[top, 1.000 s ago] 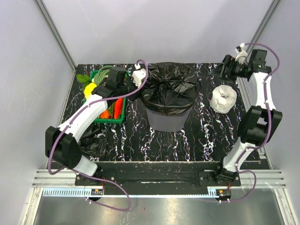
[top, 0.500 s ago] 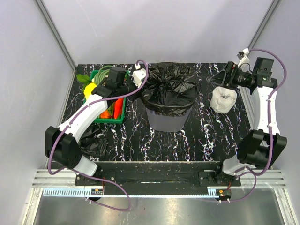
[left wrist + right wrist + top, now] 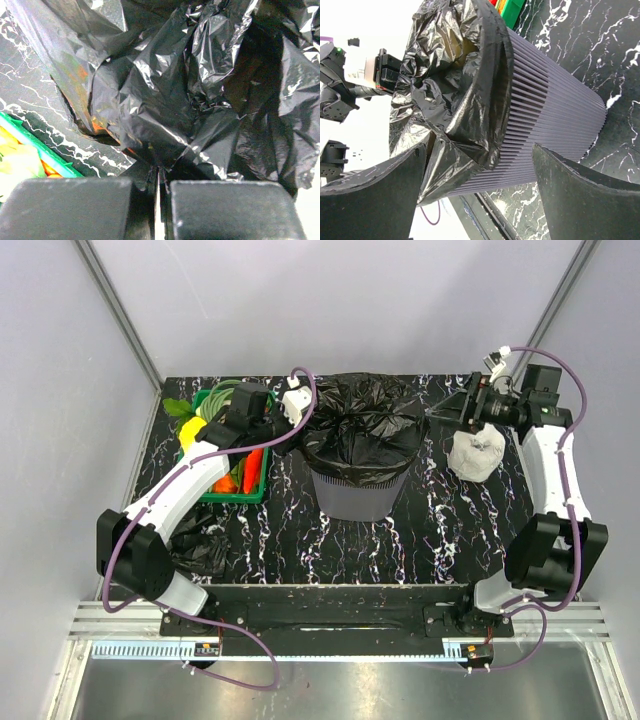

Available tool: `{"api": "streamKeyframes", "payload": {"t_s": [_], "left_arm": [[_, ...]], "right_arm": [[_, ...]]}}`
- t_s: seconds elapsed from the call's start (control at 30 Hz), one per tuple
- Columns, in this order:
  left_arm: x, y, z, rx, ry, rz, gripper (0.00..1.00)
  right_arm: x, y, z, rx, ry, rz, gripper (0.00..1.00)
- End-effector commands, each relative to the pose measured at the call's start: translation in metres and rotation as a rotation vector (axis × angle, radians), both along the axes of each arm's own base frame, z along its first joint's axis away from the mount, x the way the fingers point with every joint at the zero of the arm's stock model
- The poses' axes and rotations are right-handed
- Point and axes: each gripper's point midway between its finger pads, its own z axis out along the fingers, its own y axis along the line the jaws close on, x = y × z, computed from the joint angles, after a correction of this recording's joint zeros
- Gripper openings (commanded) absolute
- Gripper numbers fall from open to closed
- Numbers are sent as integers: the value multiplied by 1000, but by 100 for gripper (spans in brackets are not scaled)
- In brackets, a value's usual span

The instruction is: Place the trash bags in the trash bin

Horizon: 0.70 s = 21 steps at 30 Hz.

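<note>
Counter (image 3: 400,540) of black marble pattern carries the grey trash bin (image 3: 360,495) at its middle, with a black trash bag (image 3: 365,425) draped over its rim. A second bag (image 3: 200,540) lies crumpled near the left arm's base. The left tool (image 3: 157,175) is clamped on the draped film at the bin's left rim. The right tool (image 3: 437,413) hangs spread wide to the bin's right, by a white roll (image 3: 476,452).

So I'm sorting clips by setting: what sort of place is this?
Probably a robotics test cell, not a home: plain grey panel walls on aluminium framing, left arm and right arm bolted to a base plate, marble-patterned table.
</note>
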Motion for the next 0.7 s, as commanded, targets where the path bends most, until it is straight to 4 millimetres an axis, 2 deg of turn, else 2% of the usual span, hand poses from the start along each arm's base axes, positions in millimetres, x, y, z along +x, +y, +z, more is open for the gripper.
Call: {"api": "streamKeyframes", "payload": {"t_s": [0.0,0.13,0.33,0.67], "left_arm": [[8,-2,25,-27,-78,5,0],[7,-4,28,-33,-77,-6,0],[8,-4,28,-30,-77,-9,0],[5,-3,28,-31,-77,-11,0]], "right_arm": [[2,16,13,4,-48,43,91],[3,24,5,-5,-36,59,89],[1,32,2,4,-31,85,71],[-1,33,2,8,-28,89,38]]}}
